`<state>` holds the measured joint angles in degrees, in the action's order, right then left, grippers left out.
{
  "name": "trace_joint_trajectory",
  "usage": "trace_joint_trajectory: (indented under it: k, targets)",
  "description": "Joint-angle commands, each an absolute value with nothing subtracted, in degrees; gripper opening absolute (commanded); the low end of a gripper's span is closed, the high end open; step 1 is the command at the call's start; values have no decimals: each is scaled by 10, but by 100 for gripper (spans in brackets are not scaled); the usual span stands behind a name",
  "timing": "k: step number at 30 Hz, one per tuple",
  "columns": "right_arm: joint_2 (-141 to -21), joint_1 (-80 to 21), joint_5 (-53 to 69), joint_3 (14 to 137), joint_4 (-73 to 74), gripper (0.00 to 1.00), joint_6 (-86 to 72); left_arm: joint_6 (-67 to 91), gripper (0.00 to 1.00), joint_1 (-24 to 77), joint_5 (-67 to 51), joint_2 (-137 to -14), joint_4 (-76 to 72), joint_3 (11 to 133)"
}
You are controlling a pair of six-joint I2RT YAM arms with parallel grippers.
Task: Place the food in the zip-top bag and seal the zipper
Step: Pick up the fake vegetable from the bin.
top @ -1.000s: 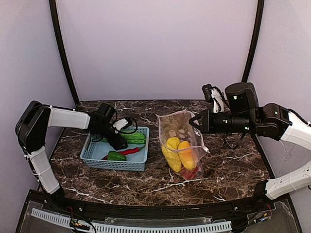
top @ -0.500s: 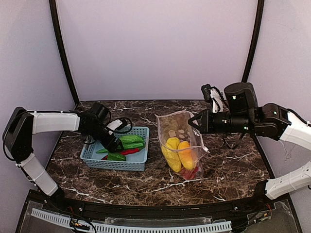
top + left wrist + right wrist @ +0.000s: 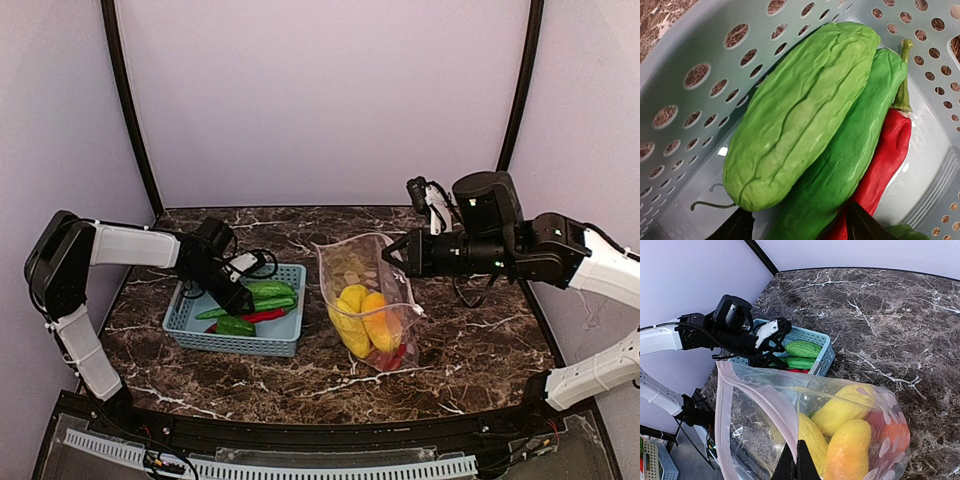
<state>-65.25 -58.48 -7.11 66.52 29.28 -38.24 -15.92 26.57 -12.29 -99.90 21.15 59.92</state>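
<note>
The clear dotted zip-top bag (image 3: 352, 268) stands open at mid table, holding yellow, orange and red food (image 3: 365, 318). My right gripper (image 3: 396, 252) is shut on its mouth edge and holds it up; in the right wrist view the fingertips (image 3: 797, 462) pinch the zipper strip (image 3: 771, 410). My left gripper (image 3: 237, 297) is open inside the light blue basket (image 3: 188, 327). In the left wrist view it (image 3: 800, 227) straddles a dark green cucumber (image 3: 850, 150), with a light green wrinkled one (image 3: 800, 110) and a red chili (image 3: 887, 155) beside it.
Another green piece (image 3: 236, 325) lies at the basket's front. The basket also shows in the right wrist view (image 3: 821, 359), left of the bag. Black frame posts stand at the back corners, and purple walls close the table on three sides.
My left gripper has shifted a little inside the basket and spread over the cucumbers. My right gripper and the bag's mouth have moved slightly left.
</note>
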Motion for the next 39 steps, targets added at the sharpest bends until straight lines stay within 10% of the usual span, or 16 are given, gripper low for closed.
trace_joint_trajectory:
  k: [1,12,39]
  targets:
    - [-644,-580,-74,671,276,0,-383,-168,61,268,-107,-1011,237,604]
    - [-634,-580,-77,667,276,0,-385,-172,28,273,-104,-999,257,604]
    - [-632,-581,-71,672,274,0,-385,-71,25,274,-207,-667,215,573]
